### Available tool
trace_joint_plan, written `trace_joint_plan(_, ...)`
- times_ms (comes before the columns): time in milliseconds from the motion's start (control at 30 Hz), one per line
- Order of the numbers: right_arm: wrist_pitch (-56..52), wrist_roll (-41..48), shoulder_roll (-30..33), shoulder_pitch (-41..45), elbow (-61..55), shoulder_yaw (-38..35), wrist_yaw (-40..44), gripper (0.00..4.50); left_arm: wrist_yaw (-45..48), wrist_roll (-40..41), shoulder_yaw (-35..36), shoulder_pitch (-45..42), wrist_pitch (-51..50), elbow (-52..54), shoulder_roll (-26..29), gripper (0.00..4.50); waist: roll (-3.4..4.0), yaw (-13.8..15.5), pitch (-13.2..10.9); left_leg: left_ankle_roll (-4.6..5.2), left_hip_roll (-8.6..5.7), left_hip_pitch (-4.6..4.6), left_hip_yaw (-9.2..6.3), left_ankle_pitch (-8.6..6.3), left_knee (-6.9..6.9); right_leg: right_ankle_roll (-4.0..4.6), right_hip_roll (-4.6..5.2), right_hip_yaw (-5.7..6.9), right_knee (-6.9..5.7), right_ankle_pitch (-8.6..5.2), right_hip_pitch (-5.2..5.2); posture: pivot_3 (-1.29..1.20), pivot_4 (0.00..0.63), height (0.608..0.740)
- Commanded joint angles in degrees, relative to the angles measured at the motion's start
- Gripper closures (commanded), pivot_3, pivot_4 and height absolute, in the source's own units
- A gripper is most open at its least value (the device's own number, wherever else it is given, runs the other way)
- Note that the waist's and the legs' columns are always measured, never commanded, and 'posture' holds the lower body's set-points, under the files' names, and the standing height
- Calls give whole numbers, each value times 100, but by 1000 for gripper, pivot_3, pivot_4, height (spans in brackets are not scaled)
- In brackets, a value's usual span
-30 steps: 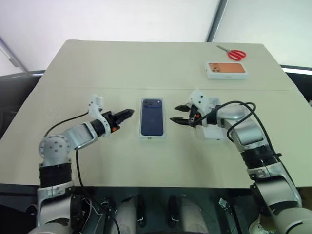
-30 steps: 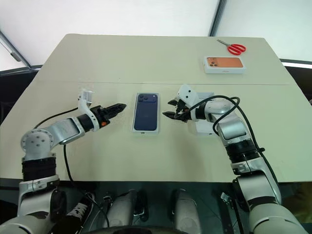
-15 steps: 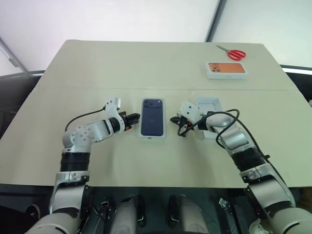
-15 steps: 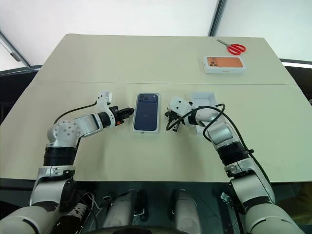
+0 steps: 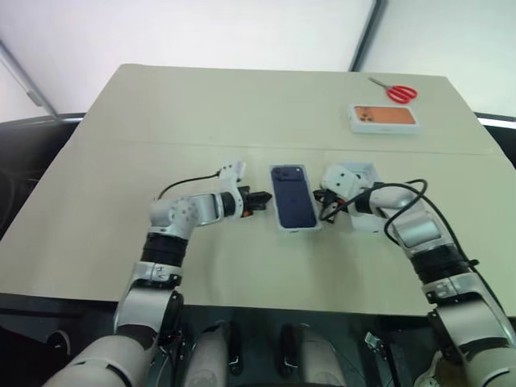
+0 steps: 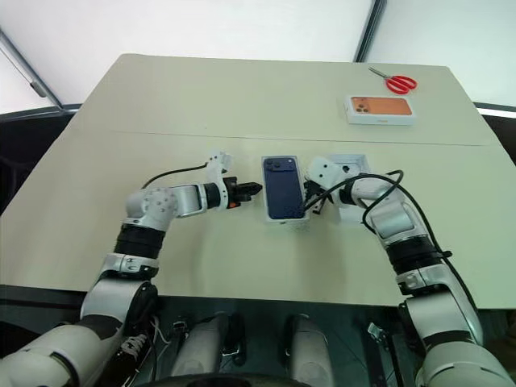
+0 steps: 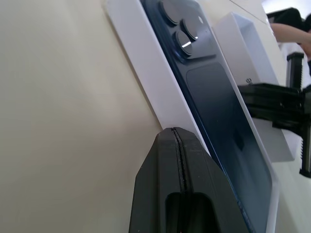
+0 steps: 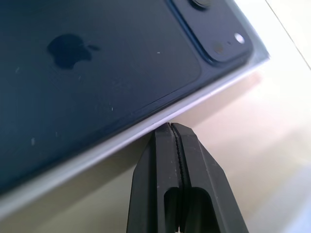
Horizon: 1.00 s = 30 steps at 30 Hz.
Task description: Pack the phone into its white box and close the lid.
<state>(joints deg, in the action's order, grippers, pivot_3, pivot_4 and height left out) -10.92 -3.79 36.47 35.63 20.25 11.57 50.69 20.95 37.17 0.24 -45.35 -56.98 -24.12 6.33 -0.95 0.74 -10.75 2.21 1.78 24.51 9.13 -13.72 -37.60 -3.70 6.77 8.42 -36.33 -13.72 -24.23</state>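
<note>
We have brought both arms rightward across the tan table (image 6: 201,97) over the last second, and each gripper has gone from parted to pressed together, holding nothing. The left gripper (image 6: 251,189) now sits at the phone's nine o'clock edge, the right gripper (image 6: 310,199) at its three o'clock edge, both tips just beside the white rim under the phone. We judge this as squaring up or pinning the tray from both sides, not a grasp.

The white box (image 7: 146,68) lies at table centre with the phone (image 6: 284,187) lying flat in it, back up, lenses toward twelve o'clock. So the packing looks done; the closing is left.

The lid (image 6: 355,165) lies open-side up, empty, just beside the box at its three o'clock, partly behind our right wrist.

Far off toward one o'clock rest a box with an orange phone picture (image 6: 381,108) and red scissors (image 6: 395,81).
</note>
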Motion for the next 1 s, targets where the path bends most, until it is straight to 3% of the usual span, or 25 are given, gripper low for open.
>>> trace_joint_plan(33, -55, 34, 164, -224, -188, -160, 36, 4500, 384, -249, -135, -465, 425, -316, -296, 4477, 0, 9, 0, 0, 1, 1, -1, 0, -2, 0, 0, 2, 0, 0, 0, 0, 150, 738)
trace_joint_plan(200, -85, 8, 345, -427, -297, -325, -14, 4500, 733, -585, 26, -1088, 936, -1338, -392, 4477, 0, 6, 0, 6, 6, 11, -11, -4, -19, 0, 0, 14, -2, 0, 2, 0, 150, 738)
trace_joint_plan(400, -104, -9, 365, -380, -268, -379, -51, 4500, 962, -836, -36, -984, 982, -1381, -483, 4477, 0, -10, 0, 17, 7, 19, -10, -10, -36, -1, 3, 14, -2, 0, 2, 0, 150, 738)
trace_joint_plan(733, 123, -93, 355, -133, 3, -328, -67, 4500, 868, -863, 225, -590, 786, -716, -305, 4477, 1, -45, 0, 17, 10, 19, -10, -10, -39, -1, 1, 14, -5, 0, 2, 0, 150, 738)
trace_joint_plan(1000, 187, 85, 583, -4, 51, -532, 174, 4500, 765, -746, 582, -59, 887, 452, -65, 4477, 2, -83, -1, 18, 10, 19, -9, -9, -41, -1, 2, 13, -17, 0, -2, 0, 150, 738)
